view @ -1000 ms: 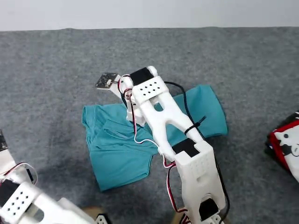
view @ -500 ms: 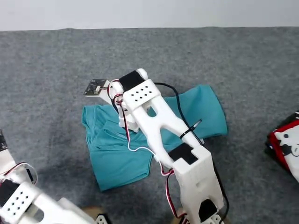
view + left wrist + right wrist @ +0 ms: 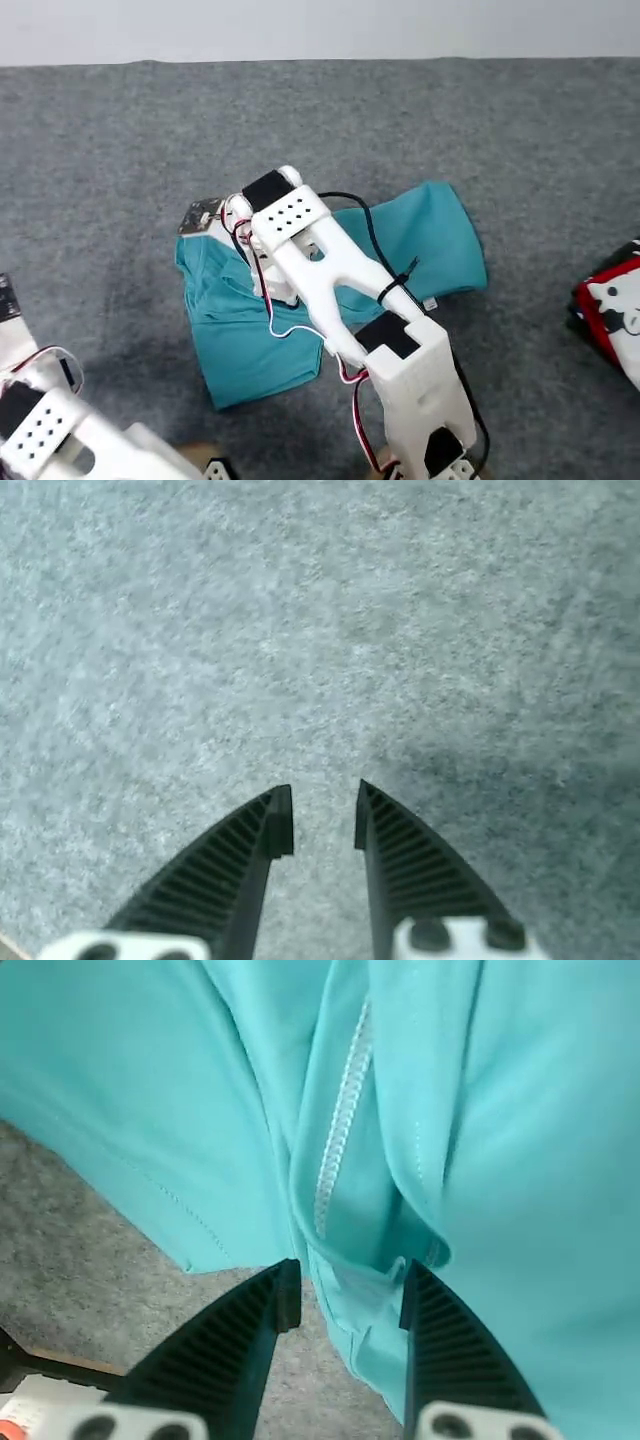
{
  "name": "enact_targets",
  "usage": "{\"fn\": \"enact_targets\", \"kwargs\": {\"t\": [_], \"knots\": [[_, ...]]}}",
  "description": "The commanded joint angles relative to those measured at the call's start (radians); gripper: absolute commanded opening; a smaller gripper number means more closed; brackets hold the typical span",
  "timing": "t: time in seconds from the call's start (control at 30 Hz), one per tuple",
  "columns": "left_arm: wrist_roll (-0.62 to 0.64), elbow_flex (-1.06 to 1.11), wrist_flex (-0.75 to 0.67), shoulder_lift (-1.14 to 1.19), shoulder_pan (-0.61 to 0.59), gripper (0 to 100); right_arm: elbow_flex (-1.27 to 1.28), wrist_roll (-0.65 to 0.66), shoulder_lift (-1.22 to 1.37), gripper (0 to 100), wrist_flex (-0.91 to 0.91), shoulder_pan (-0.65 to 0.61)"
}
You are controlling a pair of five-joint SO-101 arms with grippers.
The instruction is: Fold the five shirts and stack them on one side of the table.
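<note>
A teal shirt lies crumpled flat in the middle of the grey carpeted table. In the high view my right arm stretches over it, with its wrist above the shirt's left part. Seen from the right wrist, my right gripper is open and its two fingertips straddle a raised fold with a stitched hem of the teal shirt. My left arm stays at the near left corner. Its gripper hangs open over bare carpet with nothing between its fingers.
A folded red, white and black shirt lies at the right edge of the table. Bare carpet stretches across the far side and the left of the table.
My right arm has shifted slightly left over the teal shirt and toward the near side of the table. The left arm has barely moved.
</note>
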Motion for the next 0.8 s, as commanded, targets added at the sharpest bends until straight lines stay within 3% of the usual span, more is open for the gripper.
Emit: {"fn": "enact_targets", "kwargs": {"t": [0.0, 0.2, 0.57, 0.77], "knots": [[-0.002, -0.01, -0.018, -0.018, 0.034, 11, -0.006, 0.014, -0.018, 16.5, -0.015, 0.036], [0.0, -0.01, -0.018, -0.018, 0.034, 11, -0.012, 0.091, 0.002, 0.5, -0.07, 0.081], [0.0, -0.008, -0.02, -0.018, 0.035, 11, -0.012, 0.164, 0.01, 1.0, -0.077, 0.2], [0.0, -0.005, -0.018, -0.018, 0.035, 11, -0.009, 0.169, 0.019, 1.0, -0.17, 0.269]]}}
